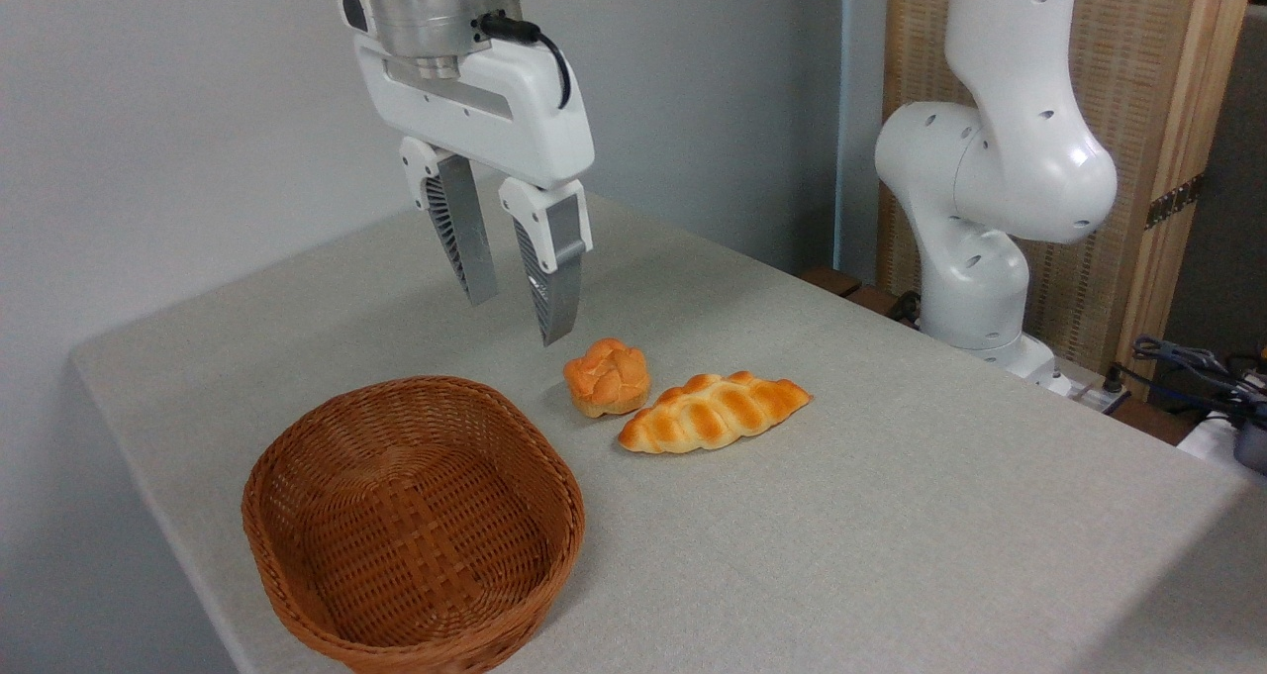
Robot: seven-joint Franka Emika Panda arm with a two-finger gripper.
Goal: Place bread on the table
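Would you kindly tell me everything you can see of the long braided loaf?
The bread is a long braided loaf with pointed ends, pale yellow at the sides and golden-brown on its raised plaits, with a slightly glossy crust. It looks whole and undamaged. It lies flat on the grey speckled table, angled so that its right end points farther back. Its left part sits close beside the small round bun; whether they touch is unclear. Nothing grips it.

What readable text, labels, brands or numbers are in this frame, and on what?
None. No print shows on the pincer, the arm, the bread, the bun, the basket or the table.
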